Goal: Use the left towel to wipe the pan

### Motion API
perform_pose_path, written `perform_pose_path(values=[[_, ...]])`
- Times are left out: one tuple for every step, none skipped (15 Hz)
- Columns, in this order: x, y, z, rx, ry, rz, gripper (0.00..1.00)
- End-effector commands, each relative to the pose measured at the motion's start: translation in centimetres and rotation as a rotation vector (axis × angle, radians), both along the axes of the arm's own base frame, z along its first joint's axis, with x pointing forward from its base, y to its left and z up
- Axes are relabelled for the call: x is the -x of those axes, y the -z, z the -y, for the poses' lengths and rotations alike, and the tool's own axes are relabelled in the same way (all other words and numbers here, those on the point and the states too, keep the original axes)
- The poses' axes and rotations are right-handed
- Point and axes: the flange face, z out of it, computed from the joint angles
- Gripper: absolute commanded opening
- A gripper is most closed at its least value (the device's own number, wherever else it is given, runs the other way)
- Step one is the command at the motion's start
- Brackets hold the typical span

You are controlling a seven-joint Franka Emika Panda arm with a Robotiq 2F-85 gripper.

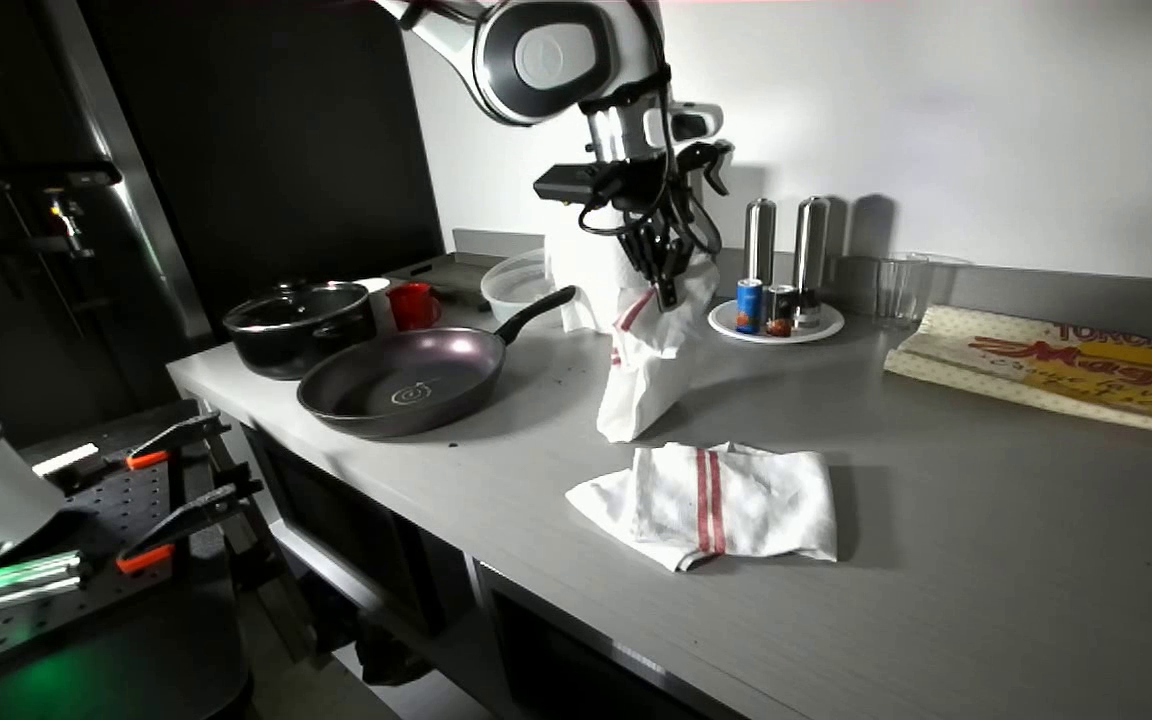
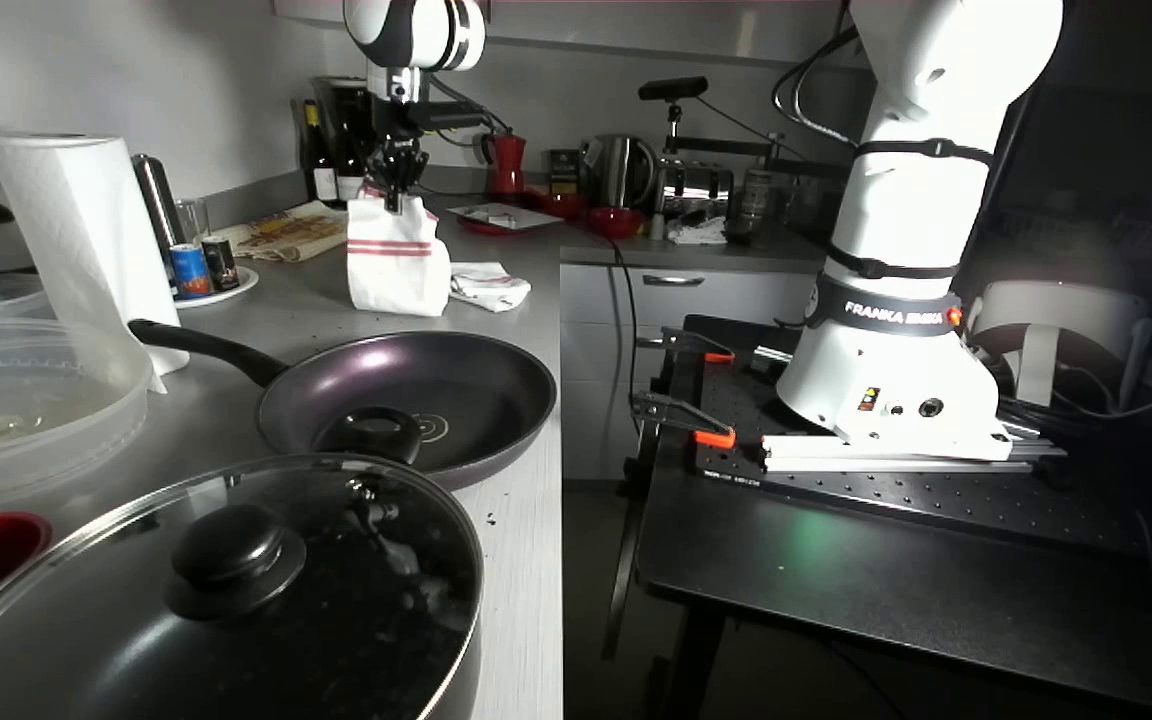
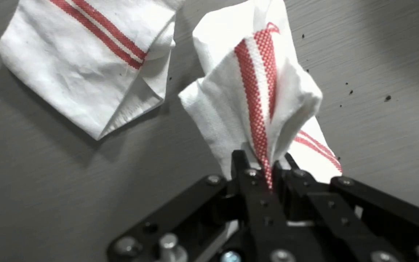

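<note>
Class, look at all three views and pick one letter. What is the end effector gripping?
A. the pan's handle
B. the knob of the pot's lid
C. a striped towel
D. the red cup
C, because the wrist view shows a fold of the striped towel pinched in the end effector.

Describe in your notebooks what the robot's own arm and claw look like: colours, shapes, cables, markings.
The arm is white with smooth, rounded housings, black straps and black cables running along it. A dark band low down reads FRANKA EMIKA in pale letters. The claw is black, with narrow, angular links and silvery bolt heads.
</note>
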Motion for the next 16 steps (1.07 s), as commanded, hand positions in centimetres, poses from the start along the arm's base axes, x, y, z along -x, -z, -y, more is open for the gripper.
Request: perform_pose_path(values=[[-1.8, 2.9, 1.1, -0.027, 0.055, -0.024, 0.03], [-2.0, 3.7, 1.1, -0.031, 0.063, -0.032, 0.03], [-2.2, 4.4, 1.1, -0.031, 0.07, -0.039, 0.03], [-2.3, 4.8, 1.2, -0.034, 0.075, -0.044, 0.03], [-2.5, 5.2, 1.2, -0.036, 0.081, -0.046, 0.22], [-2.6, 5.3, 1.2, -0.037, 0.085, -0.047, 0.36], [-2.7, 5.3, 1.2, -0.04, 0.09, -0.046, 0.41], [-2.7, 5.2, 1.2, -0.042, 0.092, -0.044, 0.5], [-2.9, 5.1, 1.2, -0.044, 0.092, -0.042, 0.56], [-2.9, 4.9, 1.2, -0.046, 0.092, -0.04, 0.64], [-3.0, 4.7, 1.1, -0.046, 0.09, -0.037, 0.7], [-3.0, 4.5, 1.0, -0.048, 0.088, -0.035, 0.79], [-3.1, 4.3, 0.9, -0.05, 0.084, -0.033, 0.85], [-3.1, 4.2, 0.8, -0.049, 0.076, -0.03, 0.93], [-3.0, 4.1, 0.7, -0.054, 0.08, -0.03, 0.99], [-3.0, 4.0, 0.6, -0.058, 0.069, -0.027, 1.0]])
